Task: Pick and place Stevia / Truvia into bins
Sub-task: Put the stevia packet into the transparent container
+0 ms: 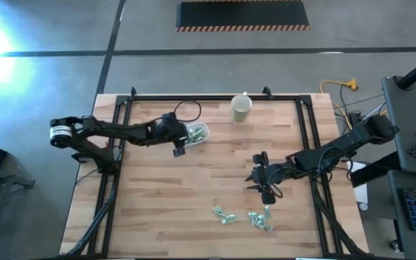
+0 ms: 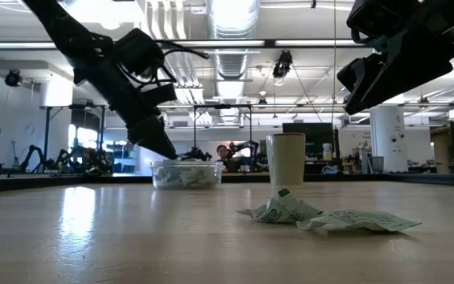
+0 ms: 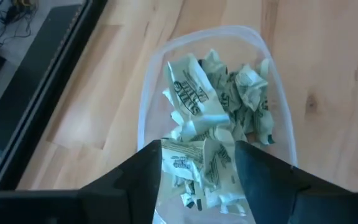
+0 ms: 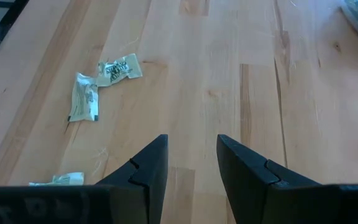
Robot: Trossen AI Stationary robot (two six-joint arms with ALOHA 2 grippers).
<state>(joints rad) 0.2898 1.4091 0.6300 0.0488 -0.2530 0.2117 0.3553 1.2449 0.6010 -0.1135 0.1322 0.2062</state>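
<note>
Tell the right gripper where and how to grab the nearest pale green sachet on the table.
Come straight down on the flat pale green paper sachet with the right gripper, pinching across its short width, since it lies flat on the wooden table, touching its neighbour.

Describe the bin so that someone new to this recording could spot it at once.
Start at the wooden table seen from above and go to its far edge, where the beige cup stands. The tub sits beside that cup, toward the left arm, right under the open left gripper. Unlike the tall opaque cup, it is shallow, clear, and full of crumpled green-and-white sachets.
</note>
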